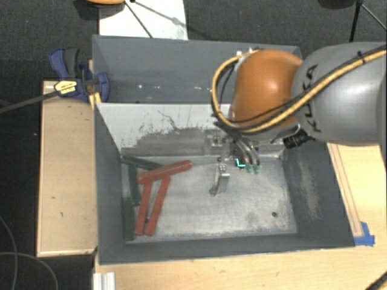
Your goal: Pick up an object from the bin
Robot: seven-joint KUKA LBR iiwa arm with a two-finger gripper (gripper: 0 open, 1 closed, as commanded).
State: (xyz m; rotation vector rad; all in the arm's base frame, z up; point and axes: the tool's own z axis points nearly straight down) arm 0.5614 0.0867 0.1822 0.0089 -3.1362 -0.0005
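I am reaching into the grey metal bin (181, 59) from the right of the frame; my arm (351, 95) is filling the upper right, with the rounded orange cover (263, 86) sitting over my wrist and a yellow-and-black cable (227, 122) looping around it; my gripper (221, 180) is hanging below that cover, near the middle of the bin, over a bare stretch of scuffed floor; whether it is open or closed I cannot tell, since the wrist is hiding most of it.

The things to pick are lying together at the lower left of the bin, well apart from me; a slanted red stick (164, 171) is lying nearest, its right tip pointing toward my gripper but not touching it; two more red sticks (144, 210) are running down from under it toward the bin's front wall, side by side and close together; a green stick (140, 161) is lying just above the slanted red one, angled the other way, its right end meeting the red one; a dark green stick (128, 213) is lying along the left wall, just beside the two red ones.

A small teal bit (249, 167) is showing just right of my gripper, tucked under the wrist; I cannot tell whether it is part of me or something resting on the floor.
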